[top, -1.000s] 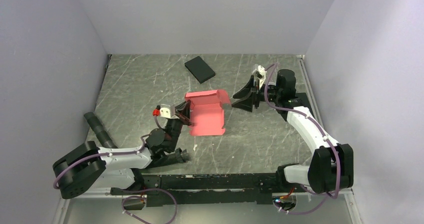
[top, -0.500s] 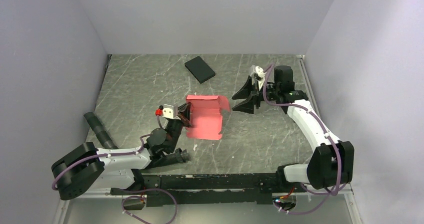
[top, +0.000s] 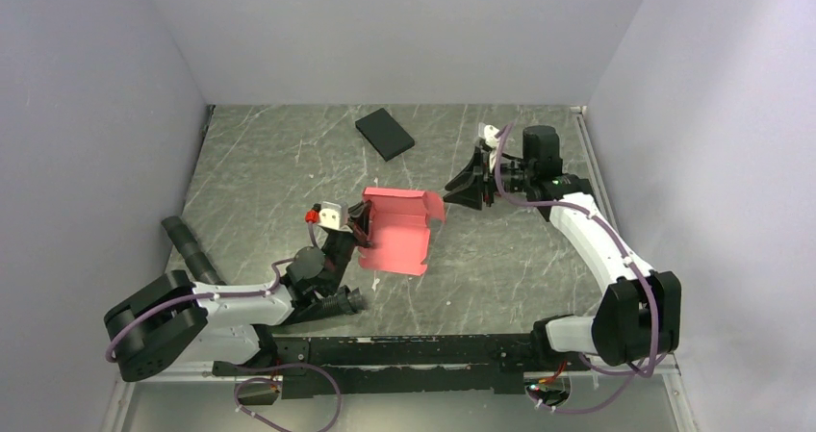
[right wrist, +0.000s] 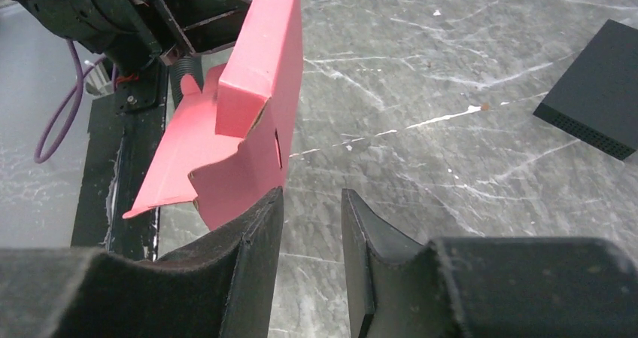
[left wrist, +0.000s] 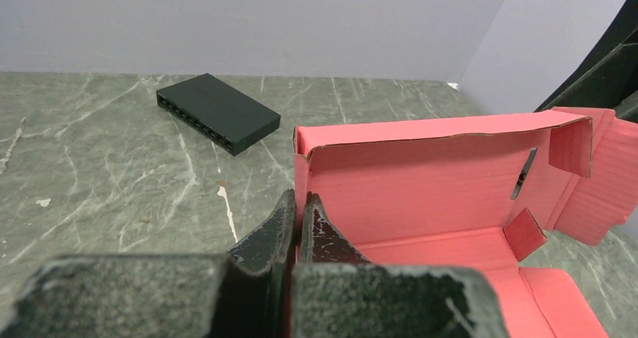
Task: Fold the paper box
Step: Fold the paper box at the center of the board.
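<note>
Held up above the grey marbled table (top: 269, 163) is the paper box (top: 396, 235), a pinkish-red card tray half formed. Its far wall stands upright, its floor lies flat towards the left gripper (top: 358, 225), and a loose side flap hangs out at the end nearest the right gripper (top: 454, 191). Inside the paper box (left wrist: 421, 195) there show only its own two small tabs and a narrow slot in the far wall. The black flat box (top: 385, 134) lies closed on the table well beyond the left gripper and off to its left, apart from the red card. The left gripper (left wrist: 299, 202) is pinched tight on the paper box's side wall, which rises between its fingertips, so the tray spreads ahead of it and to its right. Its own fingers cover the near corner of the tray, and the floor runs out of the bottom of the left wrist view. The right gripper (right wrist: 308, 199) has its jaws a narrow gap apart with only table showing between them. From there the paper box (right wrist: 263, 74) stands edge-on, ahead and left of the fingers, with its inside hidden. The loose flap comes down just beside one finger, and whether they touch cannot be told.
</note>
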`<action>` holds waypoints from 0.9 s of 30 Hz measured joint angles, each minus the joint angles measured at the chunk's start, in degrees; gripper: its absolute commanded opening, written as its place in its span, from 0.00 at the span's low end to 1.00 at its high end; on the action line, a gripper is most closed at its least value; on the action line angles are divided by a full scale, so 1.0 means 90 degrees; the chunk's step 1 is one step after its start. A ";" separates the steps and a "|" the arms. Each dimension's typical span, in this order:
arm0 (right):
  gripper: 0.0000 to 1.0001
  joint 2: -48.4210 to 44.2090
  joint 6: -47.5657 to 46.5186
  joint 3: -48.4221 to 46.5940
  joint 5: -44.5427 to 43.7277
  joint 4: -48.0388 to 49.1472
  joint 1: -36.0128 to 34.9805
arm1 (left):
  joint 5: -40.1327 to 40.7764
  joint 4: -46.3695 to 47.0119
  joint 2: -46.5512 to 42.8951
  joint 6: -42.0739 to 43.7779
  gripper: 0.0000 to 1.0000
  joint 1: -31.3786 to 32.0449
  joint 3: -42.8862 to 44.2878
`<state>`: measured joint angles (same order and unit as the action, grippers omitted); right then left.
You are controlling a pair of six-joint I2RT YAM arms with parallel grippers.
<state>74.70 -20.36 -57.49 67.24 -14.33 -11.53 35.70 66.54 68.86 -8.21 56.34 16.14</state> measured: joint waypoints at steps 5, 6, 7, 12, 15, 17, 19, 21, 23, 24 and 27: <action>0.33 0.0041 -0.0277 -0.0002 -0.0204 -0.0078 -0.0355 | -0.0056 -0.0005 0.0012 -0.0005 0.00 0.0000 0.0000; 0.33 0.0053 -0.0379 -0.0002 -0.0209 -0.0141 -0.0423 | -0.0056 -0.0005 0.0012 -0.0010 0.00 0.0000 0.0000; 0.33 0.0061 -0.0481 -0.0002 -0.0211 -0.0226 -0.0483 | -0.0056 -0.0005 0.0012 -0.0012 0.00 0.0000 0.0000; 0.38 0.0073 -0.0906 -0.0002 -0.0221 -0.0561 -0.0648 | -0.0051 -0.0046 0.0012 -0.0024 0.00 0.0000 0.0000; 0.42 0.0073 -0.1037 -0.0002 -0.0221 -0.0692 -0.0661 | -0.0044 -0.0148 0.0012 -0.0024 0.00 0.0000 0.0000; 0.43 0.0073 -0.1078 -0.0002 -0.0221 -0.0716 -0.0685 | -0.0041 -0.0155 0.0019 -0.0024 0.00 0.0000 0.0000; 0.44 0.0073 -0.1095 -0.0002 -0.0219 -0.0741 -0.0697 | -0.0039 -0.0160 0.0041 -0.0024 0.00 0.0000 0.0002; 0.44 0.0075 -0.1095 -0.0002 -0.0214 -0.0741 -0.0726 | -0.0039 -0.0182 0.0049 -0.0024 0.00 0.0000 0.0002; 0.43 0.0083 -0.1076 -0.0002 -0.0199 -0.0738 -0.0784 | -0.0039 -0.0189 0.0070 -0.0024 0.00 0.0000 0.0015; 0.41 0.0087 -0.1069 -0.0002 -0.0192 -0.0738 -0.0821 | -0.0039 -0.0192 0.0092 -0.0024 0.00 0.0000 0.0027; 0.33 0.0141 -0.1054 -0.0002 -0.0175 -0.0738 -0.0942 | -0.0032 -0.0197 0.0170 -0.0024 0.00 0.0000 0.0066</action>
<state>75.96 -29.85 -57.52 65.67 -20.97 -20.01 35.42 64.77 70.39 -8.43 56.34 16.73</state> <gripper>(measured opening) 0.386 0.023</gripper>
